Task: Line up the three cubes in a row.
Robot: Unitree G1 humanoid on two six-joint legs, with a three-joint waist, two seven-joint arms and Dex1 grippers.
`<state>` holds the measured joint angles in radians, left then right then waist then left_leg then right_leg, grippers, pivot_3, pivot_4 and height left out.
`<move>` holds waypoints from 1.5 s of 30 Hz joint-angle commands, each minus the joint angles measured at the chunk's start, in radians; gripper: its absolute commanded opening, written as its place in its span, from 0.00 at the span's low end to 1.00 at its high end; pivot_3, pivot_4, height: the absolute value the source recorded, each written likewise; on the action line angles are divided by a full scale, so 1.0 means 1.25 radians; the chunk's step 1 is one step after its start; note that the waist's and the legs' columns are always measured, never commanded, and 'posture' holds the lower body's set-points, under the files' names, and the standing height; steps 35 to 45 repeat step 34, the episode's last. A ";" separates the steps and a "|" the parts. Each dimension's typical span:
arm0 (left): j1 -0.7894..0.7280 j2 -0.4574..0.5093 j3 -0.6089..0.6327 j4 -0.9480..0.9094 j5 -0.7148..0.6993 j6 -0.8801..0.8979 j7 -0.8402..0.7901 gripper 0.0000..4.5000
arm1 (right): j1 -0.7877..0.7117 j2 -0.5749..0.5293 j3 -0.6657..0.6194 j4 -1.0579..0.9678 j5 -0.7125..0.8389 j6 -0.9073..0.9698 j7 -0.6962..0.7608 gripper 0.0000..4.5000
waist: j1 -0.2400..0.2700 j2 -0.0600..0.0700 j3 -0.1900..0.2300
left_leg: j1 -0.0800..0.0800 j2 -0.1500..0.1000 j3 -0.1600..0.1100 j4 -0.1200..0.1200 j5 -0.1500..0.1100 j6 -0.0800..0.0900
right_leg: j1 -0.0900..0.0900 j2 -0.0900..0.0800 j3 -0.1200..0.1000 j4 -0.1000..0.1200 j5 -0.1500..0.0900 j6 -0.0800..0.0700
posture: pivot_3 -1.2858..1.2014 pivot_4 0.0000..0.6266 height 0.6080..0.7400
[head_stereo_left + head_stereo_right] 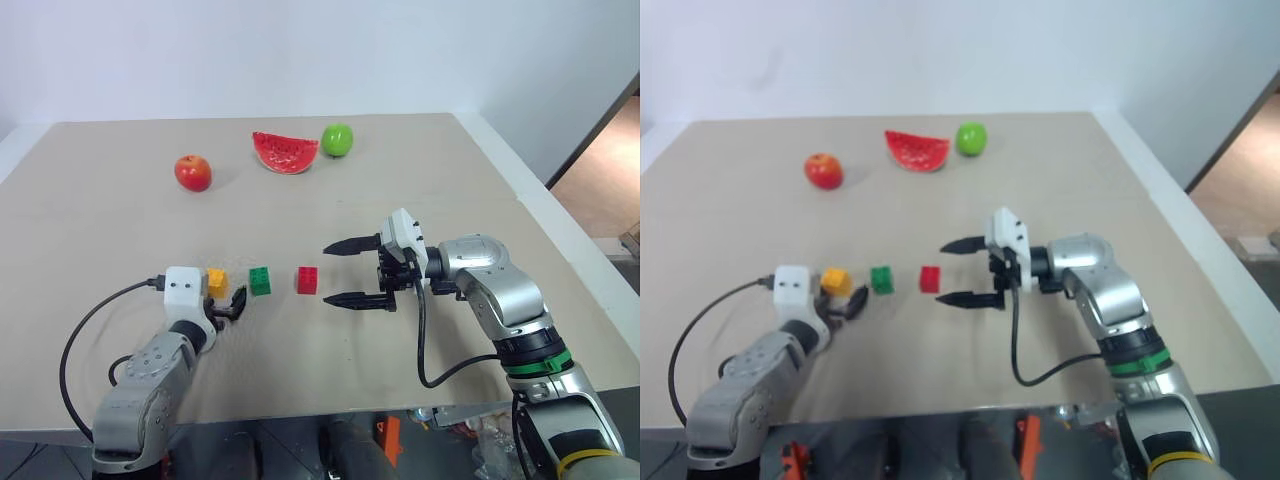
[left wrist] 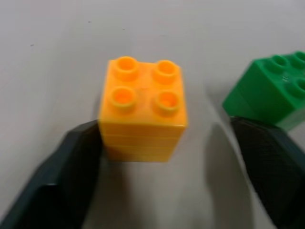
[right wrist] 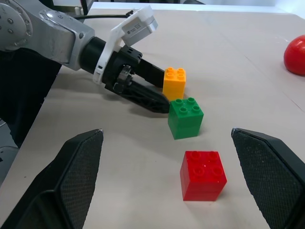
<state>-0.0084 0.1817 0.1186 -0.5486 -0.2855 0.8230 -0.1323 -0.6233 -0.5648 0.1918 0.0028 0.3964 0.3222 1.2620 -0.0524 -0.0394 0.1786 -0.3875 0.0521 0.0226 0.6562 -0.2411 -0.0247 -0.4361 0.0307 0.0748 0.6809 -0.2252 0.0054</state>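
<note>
Between the spread fingers of the left gripper [image 2: 157,191], the yellow-orange cube [image 2: 143,112] is being released, extending the row of three; the right gripper [image 1: 350,272] is being held open beside the red cube [image 1: 307,280].

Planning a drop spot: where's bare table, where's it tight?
Bare: wide strip between the fruit (red apple, watermelon slice, green apple) and the cube row. Tight: yellow-orange cube, green cube, red cube, flanked by left gripper and right gripper.

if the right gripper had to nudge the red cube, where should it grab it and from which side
Probably by the two flat side faces of the red cube, below the studs. It sits upright, clear of the green cube, and the open right gripper already faces its free side.
</note>
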 commanded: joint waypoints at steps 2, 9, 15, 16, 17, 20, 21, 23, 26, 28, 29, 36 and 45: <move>0.032 0.042 0.041 -0.047 0.006 -0.028 -0.011 0.98 | -0.001 -0.006 -0.021 -0.009 0.002 -0.013 0.001 1.00 | -0.004 0.000 0.000 | 0.000 0.000 0.000 -0.001 0.000 0.000 | 0.000 0.000 0.000 0.000 0.000 0.000 | 0.52 0.24 1.00; 0.104 0.116 0.087 -0.083 -0.013 -0.161 -0.106 0.98 | -0.005 -0.007 -0.026 -0.014 0.011 -0.016 0.005 1.00 | 0.002 0.000 0.000 | -0.002 0.000 0.000 -0.002 0.000 0.000 | -0.002 0.000 0.000 0.000 -0.001 -0.002 | 0.52 0.24 1.00; 0.147 0.195 0.124 -0.094 -0.047 -0.313 -0.249 0.98 | -0.010 -0.008 -0.036 -0.025 0.024 -0.022 0.010 1.00 | 0.004 0.000 0.000 | -0.002 0.000 0.001 -0.002 0.000 0.000 | -0.002 -0.002 0.000 -0.001 -0.001 -0.001 | 0.52 0.24 1.00; 0.151 0.201 0.129 -0.093 -0.058 -0.326 -0.264 0.98 | -0.011 -0.008 -0.036 -0.024 0.024 -0.023 0.011 1.00 | 0.003 0.000 0.000 | -0.002 0.000 0.001 -0.002 0.000 0.000 | -0.002 -0.001 0.000 -0.001 -0.001 -0.001 | 0.52 0.24 1.00; 0.157 0.207 0.135 -0.097 -0.072 -0.342 -0.282 0.98 | -0.011 -0.010 -0.038 -0.026 0.025 -0.024 0.013 1.00 | 0.003 0.000 0.000 | -0.002 0.000 0.001 -0.002 0.000 0.000 | -0.002 -0.001 0.000 -0.001 -0.001 -0.001 | 0.52 0.24 1.00; 0.189 0.234 0.133 -0.145 -0.127 -0.376 -0.362 0.98 | 0.000 -0.026 -0.047 -0.049 0.034 -0.019 0.018 1.00 | 0.003 0.000 0.000 | -0.003 0.000 0.001 -0.002 0.000 0.000 | -0.003 -0.001 0.000 -0.001 -0.002 -0.001 | 0.52 0.24 1.00; 0.205 0.249 0.126 -0.163 -0.147 -0.383 -0.396 0.98 | 0.005 -0.034 -0.050 -0.057 0.036 -0.018 0.023 1.00 | 0.004 0.000 0.000 | -0.003 0.000 0.001 -0.002 0.000 0.000 | -0.003 -0.001 0.000 -0.001 -0.002 -0.002 | 0.52 0.24 1.00; 0.247 0.297 0.106 -0.183 -0.170 -0.390 -0.475 0.98 | 0.020 -0.053 -0.053 -0.071 0.043 -0.015 0.036 1.00 | 0.004 0.000 0.000 | -0.003 0.000 0.001 -0.002 0.000 0.000 | -0.003 -0.001 0.000 -0.001 -0.003 -0.001 | 0.52 0.24 1.00; 0.292 0.381 0.074 -0.167 -0.173 -0.420 -0.595 0.98 | 0.081 -0.096 -0.065 -0.112 0.056 -0.011 0.060 1.00 | 0.004 0.000 0.000 | -0.003 0.000 0.001 -0.003 -0.001 -0.001 | -0.003 -0.001 0.000 -0.001 -0.004 -0.002 | 0.52 0.24 1.00; 0.271 0.409 0.048 -0.137 -0.154 -0.423 -0.608 0.98 | 0.128 -0.122 -0.068 -0.135 0.054 -0.023 0.071 1.00 | 0.006 0.001 0.001 | -0.003 0.000 0.001 -0.003 -0.001 -0.001 | -0.003 -0.002 -0.001 -0.001 -0.006 -0.004 | 0.52 0.24 1.00; 0.251 0.419 0.033 -0.122 -0.137 -0.421 -0.606 0.98 | 0.149 -0.132 -0.069 -0.141 0.048 -0.032 0.072 1.00 | 0.006 0.001 0.001 | -0.003 0.000 0.001 -0.003 -0.001 -0.001 | -0.003 -0.002 -0.001 -0.001 -0.006 -0.004 | 0.52 0.24 1.00; 0.178 0.429 -0.015 -0.056 -0.079 -0.456 -0.608 0.98 | 0.190 -0.142 -0.083 -0.147 0.042 -0.041 0.053 1.00 | 0.001 0.001 0.001 | -0.002 0.000 0.002 -0.002 -0.001 -0.001 | -0.003 -0.001 0.000 -0.001 -0.005 -0.003 | 0.52 0.24 1.00; 0.178 0.429 -0.015 -0.056 -0.079 -0.456 -0.608 0.98 | 0.190 -0.142 -0.083 -0.147 0.042 -0.041 0.053 1.00 | 0.001 0.001 0.001 | -0.002 0.000 0.002 -0.002 -0.001 -0.001 | -0.003 -0.001 0.000 -0.001 -0.005 -0.003 | 0.52 0.24 1.00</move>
